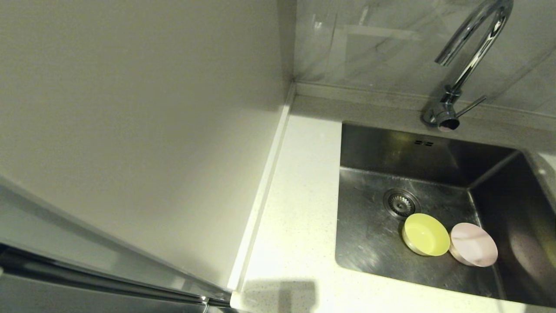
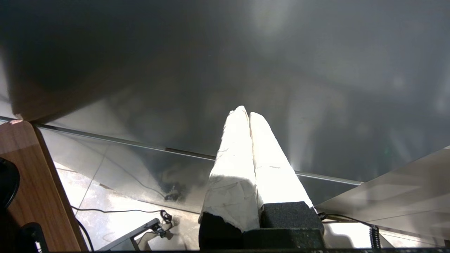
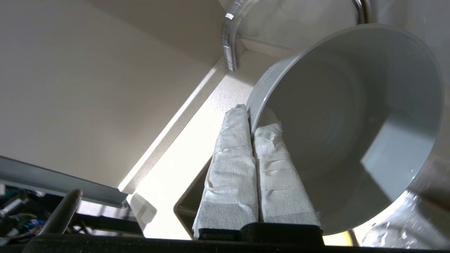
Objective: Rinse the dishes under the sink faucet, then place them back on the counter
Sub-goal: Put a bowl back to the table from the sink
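My right gripper (image 3: 251, 121) has its fingers pinched tight on the grey-white bowl (image 3: 351, 126) rim, bowl tipped on edge. The bench (image 3: 197, 140) lies beyond my fingertips, on the fingers' side away from the bowl. My left gripper (image 2: 248, 113) is parked, closed, empty.

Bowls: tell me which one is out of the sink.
The pale grey bowl, pinched at its rim by the right pincer; the yellow-green and pink bowls lie in the sink.

sink (image 1: 369, 243): brushed steel | faucet (image 1: 473, 48): glossy chrome | counter (image 1: 299, 208): speckled stone
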Motion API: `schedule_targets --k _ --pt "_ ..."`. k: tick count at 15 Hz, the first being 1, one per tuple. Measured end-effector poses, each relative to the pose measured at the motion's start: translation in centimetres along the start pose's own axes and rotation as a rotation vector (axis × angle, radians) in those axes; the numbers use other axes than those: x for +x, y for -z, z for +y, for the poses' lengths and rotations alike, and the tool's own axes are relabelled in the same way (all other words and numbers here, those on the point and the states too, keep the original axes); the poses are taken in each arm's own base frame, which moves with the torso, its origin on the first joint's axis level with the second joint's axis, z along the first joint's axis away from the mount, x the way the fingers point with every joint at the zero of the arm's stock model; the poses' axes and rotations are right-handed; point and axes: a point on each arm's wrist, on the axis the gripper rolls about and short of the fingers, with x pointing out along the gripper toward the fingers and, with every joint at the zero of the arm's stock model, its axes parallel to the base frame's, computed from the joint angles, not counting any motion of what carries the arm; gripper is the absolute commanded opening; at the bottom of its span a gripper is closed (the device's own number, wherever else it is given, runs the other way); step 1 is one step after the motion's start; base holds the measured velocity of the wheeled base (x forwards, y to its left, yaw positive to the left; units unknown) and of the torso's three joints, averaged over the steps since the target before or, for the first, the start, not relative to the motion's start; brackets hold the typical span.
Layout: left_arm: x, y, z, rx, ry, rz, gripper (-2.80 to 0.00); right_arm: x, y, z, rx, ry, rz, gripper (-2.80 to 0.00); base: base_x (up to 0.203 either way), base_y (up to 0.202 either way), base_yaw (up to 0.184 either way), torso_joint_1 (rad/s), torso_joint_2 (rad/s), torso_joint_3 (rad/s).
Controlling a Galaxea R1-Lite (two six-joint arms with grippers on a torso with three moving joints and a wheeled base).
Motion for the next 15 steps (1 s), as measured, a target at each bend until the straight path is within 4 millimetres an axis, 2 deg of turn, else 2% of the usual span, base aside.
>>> schedule_targets --k 3,6,8,10,12,14,15 --pt "0.0 0.0 0.0 0.0 0.0 0.0 -2.8 -0.1 0.4 -2.4 0.039 0.005 -0.001 -2.8 0.0 0.0 0.0 0.0 0.0 0.0" --pt "0.0 0.0 0.0 0.0 0.0 0.0 -2.8 -0.1 -1.5 -3.0 -0.07 0.001 -0.002 -2.8 0.0 0.0 0.0 0.0 0.0 0.0" --pt "0.0 0.0 0.0 0.0 0.0 0.0 -2.8 -0.1 -1.9 -3.5 -0.07 0.002 -0.002 -2.8 0.0 0.0 0.0 0.0 0.0 0.0" --pt "0.0 0.0 0.0 0.0 0.0 0.0 -2.8 0.0 -2.2 -3.9 0.068 0.009 -0.002 -2.8 0.0 0.0 0.0 0.0 0.0 0.0" --pt "0.0 0.0 0.0 0.0 0.0 0.0 -2.8 0.1 -3.2 -3.5 0.291 0.017 -0.002 -2.8 0.0 0.0 0.0 0.0 0.0 0.0" --pt "0.0 0.0 0.0 0.0 0.0 0.0 -2.8 0.4 -3.7 -1.8 0.521 0.02 0.004 -2.8 0.0 0.0 0.0 0.0 0.0 0.0" --pt "0.0 0.0 0.0 0.0 0.0 0.0 -2.8 0.6 -3.3 -0.7 0.649 0.019 0.009 -2.8 0.0 0.0 0.0 0.0 0.0 0.0"
